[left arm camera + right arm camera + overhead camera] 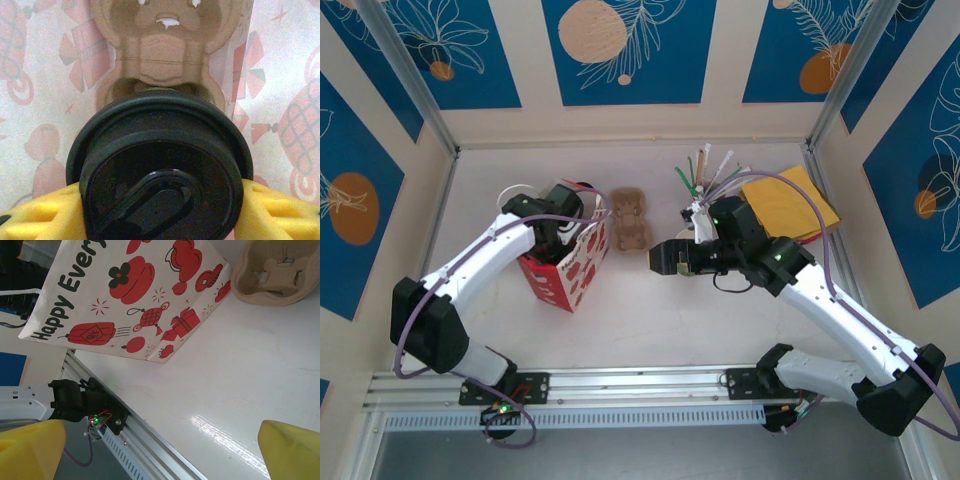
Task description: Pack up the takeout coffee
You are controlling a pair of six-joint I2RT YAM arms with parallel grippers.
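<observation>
The takeout coffee (160, 165) fills the left wrist view, showing its round black lid; the green cup body is hidden beneath it. My left gripper (160, 212) is shut on it, yellow fingers (45, 215) pressing both sides. The cup hangs inside the red-and-white gift bag (568, 265), just above a brown pulp cup carrier (155, 55) lying at the bag's bottom. From above, my left gripper (563, 228) reaches down into the bag's open top. My right gripper (662, 258) hovers open over bare table right of the bag, nothing between its fingers (30, 450).
A second pulp carrier (628, 222) lies on the table right of the bag, also the carrier (275, 272) in the right wrist view. Straws and utensils (705, 170) and a yellow envelope (790, 205) sit at the back right. The aluminium rail (640, 385) runs along the near edge.
</observation>
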